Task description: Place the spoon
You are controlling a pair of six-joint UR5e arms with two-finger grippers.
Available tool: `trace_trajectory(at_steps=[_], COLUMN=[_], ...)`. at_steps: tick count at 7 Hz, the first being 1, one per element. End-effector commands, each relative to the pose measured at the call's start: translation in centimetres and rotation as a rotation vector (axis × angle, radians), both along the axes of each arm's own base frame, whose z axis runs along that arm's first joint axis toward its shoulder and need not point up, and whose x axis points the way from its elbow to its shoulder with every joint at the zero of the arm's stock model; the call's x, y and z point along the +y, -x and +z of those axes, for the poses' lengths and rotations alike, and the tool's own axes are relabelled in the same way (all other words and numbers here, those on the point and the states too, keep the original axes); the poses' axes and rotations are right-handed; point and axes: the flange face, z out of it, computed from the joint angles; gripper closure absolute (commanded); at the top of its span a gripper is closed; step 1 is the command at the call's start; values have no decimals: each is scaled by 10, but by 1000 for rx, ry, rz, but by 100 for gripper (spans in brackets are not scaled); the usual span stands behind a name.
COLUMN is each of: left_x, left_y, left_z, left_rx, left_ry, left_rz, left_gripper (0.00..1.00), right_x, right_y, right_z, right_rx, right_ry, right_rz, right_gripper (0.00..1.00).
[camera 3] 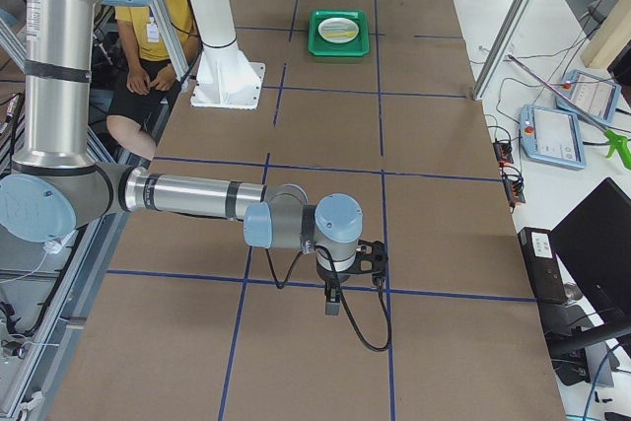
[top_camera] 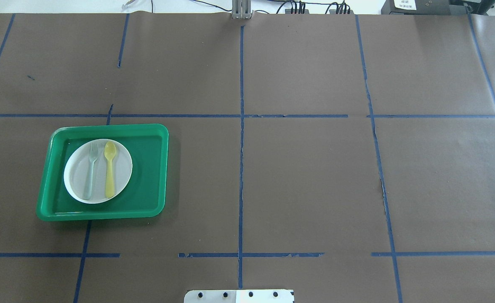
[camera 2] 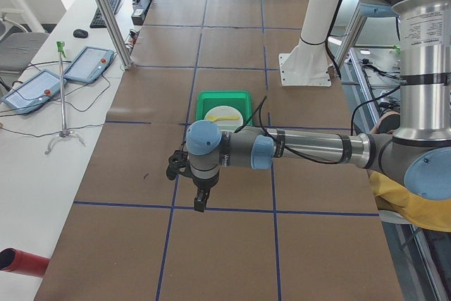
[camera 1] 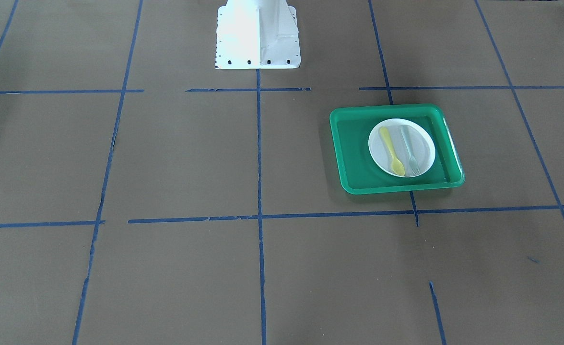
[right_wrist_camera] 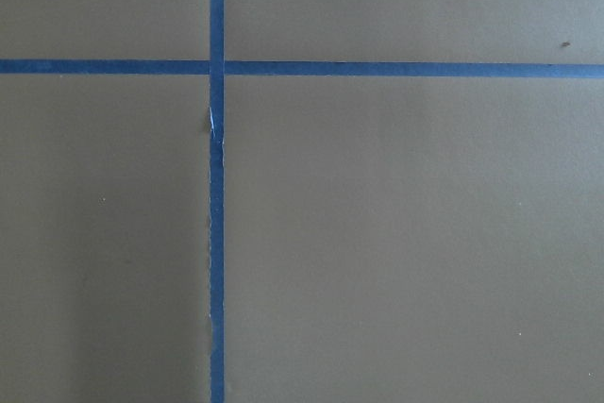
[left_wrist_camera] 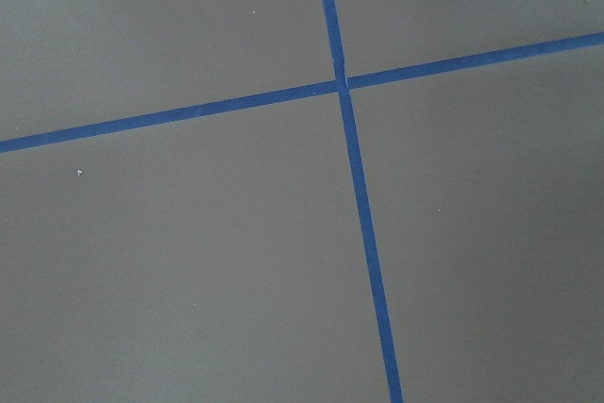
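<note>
- Lying on the round white plate (top_camera: 79, 185), the spoon (top_camera: 110, 174) sits inside the green tray (top_camera: 146, 168) on the robot's left half of the table (top_camera: 306, 176). Its bowl points away from the robot's base and its handle points toward it.
- The left jaws hang from the left arm (camera 2: 303, 147) over bare table, nearer the table's left end than the tray and well apart from the spoon. Only a side view shows them, so I cannot tell whether they are apart or together.
- The right jaws hang below the right arm (camera 3: 187, 194) toward the opposite end of the table, far from the spoon. Again I cannot tell how they stand.
- Both wrist views show only brown paper and crossing blue tape (left_wrist_camera: 354, 153).
- The spoon is smooth yellow plastic, with a slim straight handle and an oval bowl, and it is shorter than the plate is wide.
- A pale grey-green fork (top_camera: 91, 172) lies parallel just beside the spoon on the plate, on the robot's left of it and not touching it.
- The tray is a glossy rectangle with rounded corners and a raised rim.
- The table is covered in dull brown paper, and the tape grid on it is frayed in places.
</note>
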Motion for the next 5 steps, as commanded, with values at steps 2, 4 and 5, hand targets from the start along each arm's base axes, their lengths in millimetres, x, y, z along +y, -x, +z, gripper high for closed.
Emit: trace_trajectory(at_steps=[2,4,5], left_x=[-14,-8,-4], left_y=[-111,-235,-288], left_z=[-91,-140,-158], left_rx=[77,197,194], left_ry=[-29,-35,8], left_rz=[-54,-95,-127], left_gripper=[0,0,0], right_x=[0,0,0], right_y=[0,0,0], right_z=[0,0,0], right_rx=[0,0,0], right_ry=[0,0,0], right_rz=[0,0,0], right_gripper=[0,0,0])
